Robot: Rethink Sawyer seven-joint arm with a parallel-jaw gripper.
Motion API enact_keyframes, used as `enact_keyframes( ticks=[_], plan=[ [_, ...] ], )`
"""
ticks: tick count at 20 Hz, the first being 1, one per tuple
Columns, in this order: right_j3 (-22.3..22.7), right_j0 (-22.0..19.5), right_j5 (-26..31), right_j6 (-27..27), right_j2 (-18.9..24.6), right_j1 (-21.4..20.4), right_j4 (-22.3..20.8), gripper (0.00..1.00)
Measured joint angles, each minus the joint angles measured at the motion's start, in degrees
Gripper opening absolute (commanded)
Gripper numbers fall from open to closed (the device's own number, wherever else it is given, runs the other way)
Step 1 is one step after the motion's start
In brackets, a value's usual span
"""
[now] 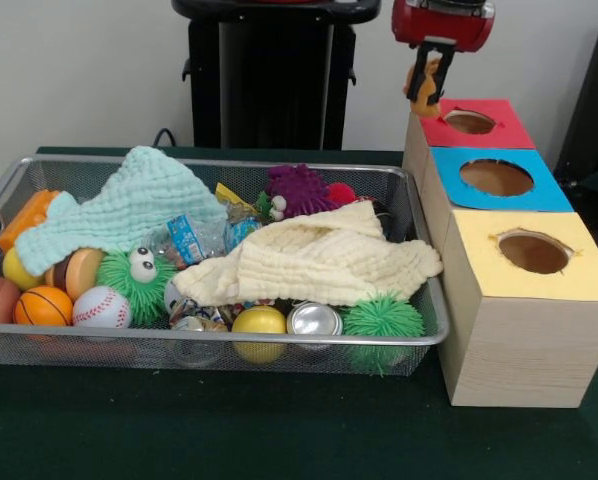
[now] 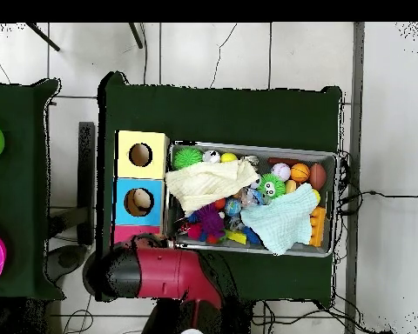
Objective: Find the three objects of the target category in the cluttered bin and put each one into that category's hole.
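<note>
From the front, the pincer (image 1: 426, 78) was clamped on a small orange-yellow toy (image 1: 422, 85), hanging just left of the red hole (image 1: 469, 121). It looked light and stiff, best pinched across its middle. From overhead, the arm (image 2: 160, 271) hid pincer, toy and red hole.

Red arm (image 2: 165, 271) covers pink box (image 2: 130, 233) (bin (image 2: 327, 156) beside).

An orange-yellow toy (image 1: 423, 85) hangs held beside the red-topped box's hole (image 1: 469, 121).
</note>
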Motion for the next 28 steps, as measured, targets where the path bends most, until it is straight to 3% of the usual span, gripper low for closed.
enact_keyframes(
  ticks=[14, 28],
  plan=[
    [8.0, -1.1, -4.9, 0.0, 0.0, -1.3, 0.0, 0.00],
    [9.6, 4.9, -4.9, 0.0, -0.1, -2.6, 0.4, 0.00]
  ],
)
